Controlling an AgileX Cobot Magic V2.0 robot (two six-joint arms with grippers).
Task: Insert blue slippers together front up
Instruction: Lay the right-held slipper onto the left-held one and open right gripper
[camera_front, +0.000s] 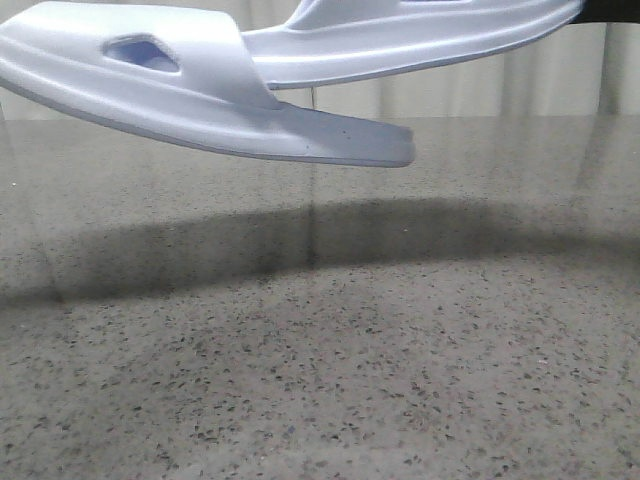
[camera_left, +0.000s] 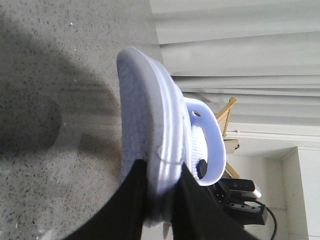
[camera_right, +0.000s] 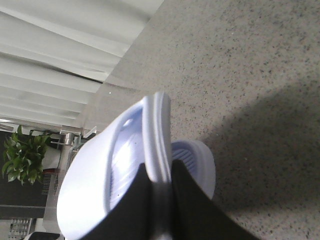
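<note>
Between the left gripper (camera_left: 161, 200) fingers one blue slipper (camera_left: 150, 145) is pinched by its sole edge. Between the right gripper (camera_right: 160, 200) fingers the other slipper (camera_right: 120, 170) is clamped likewise, both held above the table (camera_front: 400, 350).

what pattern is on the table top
Grey speckled stone table top, seen best in the front view.

The left gripper (camera_left: 161, 200) is closed on the thick edge of one blue slipper (camera_left: 150, 145). One black finger (camera_left: 117, 210) sits on each side of the sole. The right gripper (camera_right: 161, 200) is closed on the edge of the other blue slipper (camera_right: 100, 185) the same way, with its black fingers (camera_right: 130, 210) pressed on both sides. Both grippers hold their slippers up above the table (camera_front: 330, 380). The arms themselves are out of sight.
</note>
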